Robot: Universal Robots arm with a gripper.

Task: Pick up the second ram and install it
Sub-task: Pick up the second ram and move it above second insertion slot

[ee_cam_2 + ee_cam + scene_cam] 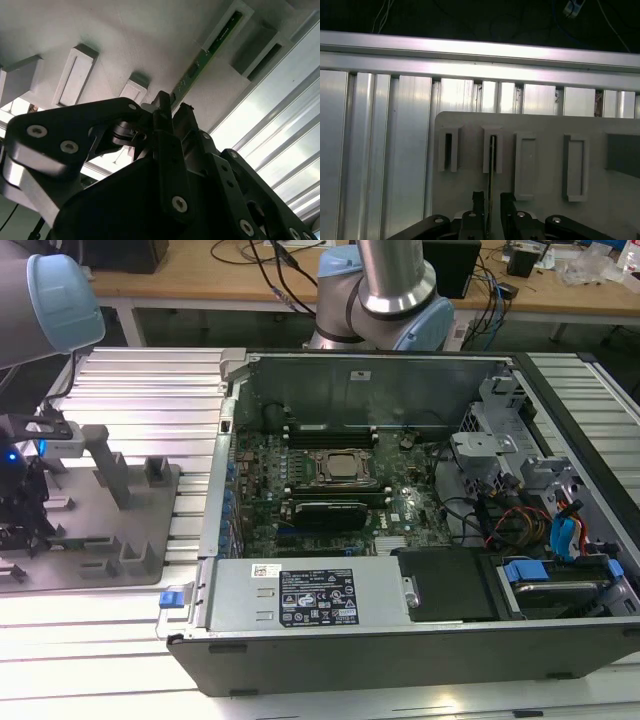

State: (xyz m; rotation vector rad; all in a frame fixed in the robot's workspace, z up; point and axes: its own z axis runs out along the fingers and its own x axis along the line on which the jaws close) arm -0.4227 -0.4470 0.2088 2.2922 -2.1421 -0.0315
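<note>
The second ram [491, 160] is a thin green stick seen edge-on, standing in a slot of the grey holder plate [545, 125]. In the second wrist view the second ram [207, 55] runs away from the fingers along the holder plate [125, 40]. My gripper [492, 202] straddles the near end of the stick, one finger on each side with small gaps showing, so it is only slightly open. In the exterior view the gripper [25, 495] sits low over the holder plate [100, 550] at the far left.
An open computer case [400, 640] lies in the middle of the ribbed aluminium table [140, 380], with its processor socket [343, 468] and memory slots exposed. Upright grey pegs [108, 465] stand on the holder plate. Cables and drive bays fill the case on the exterior view's right.
</note>
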